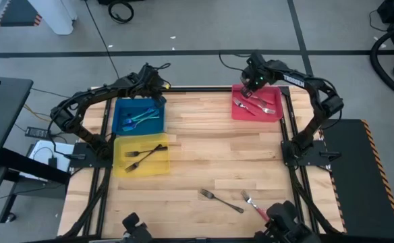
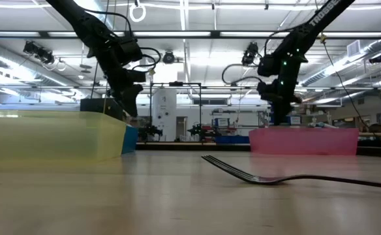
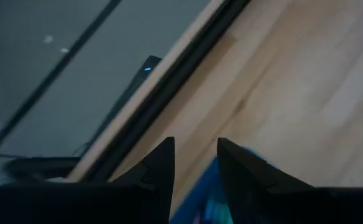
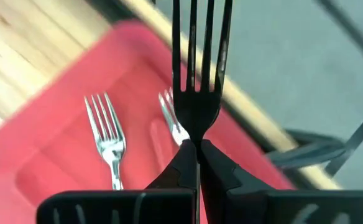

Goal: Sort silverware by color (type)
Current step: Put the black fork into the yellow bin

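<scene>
The right gripper (image 4: 198,149), above the red tray's (image 4: 57,155) far corner, pinches a dark fork (image 4: 199,68) by its neck, tines pointing straight out beyond the fingertips. The left gripper (image 3: 195,163) hangs parted and empty over the blue tray (image 1: 119,120).

Straight down over the whole table (image 1: 204,155) from high, level across it from low, 2 wrist close-ups, red tray (image 1: 272,113) shared with right wrist

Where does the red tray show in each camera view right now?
High view: red tray at the far right of the table, under the right gripper.
Low view: pink block right of centre, behind the dark fork.
Left wrist view: not in it.
Right wrist view: fills the left and middle.
Shared landmark: the right gripper above it.
</scene>
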`<action>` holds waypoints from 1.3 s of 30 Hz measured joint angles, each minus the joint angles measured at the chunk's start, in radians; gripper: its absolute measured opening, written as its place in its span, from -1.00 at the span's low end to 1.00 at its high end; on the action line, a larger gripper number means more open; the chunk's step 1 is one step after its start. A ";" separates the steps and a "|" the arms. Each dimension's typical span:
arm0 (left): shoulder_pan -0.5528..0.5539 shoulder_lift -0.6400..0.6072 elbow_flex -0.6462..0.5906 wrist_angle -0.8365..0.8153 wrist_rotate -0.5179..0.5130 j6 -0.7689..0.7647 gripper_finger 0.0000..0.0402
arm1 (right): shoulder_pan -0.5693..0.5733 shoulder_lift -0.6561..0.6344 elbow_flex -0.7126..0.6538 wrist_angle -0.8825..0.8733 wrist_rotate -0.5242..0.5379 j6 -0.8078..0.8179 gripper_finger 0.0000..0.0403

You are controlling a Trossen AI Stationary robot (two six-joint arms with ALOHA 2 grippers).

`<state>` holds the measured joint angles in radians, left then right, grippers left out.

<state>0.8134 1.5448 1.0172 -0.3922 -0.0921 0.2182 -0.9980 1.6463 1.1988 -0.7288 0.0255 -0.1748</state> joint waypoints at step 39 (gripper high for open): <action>-0.455 0.000 0.000 0.596 0.052 -0.475 -0.40 | 0.546 -0.096 0.008 0.413 0.053 -0.055 -0.96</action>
<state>0.3586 1.5448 1.0172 0.2034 -0.0402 -0.2566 -0.4518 1.5501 1.2064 -0.3160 0.0784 -0.2296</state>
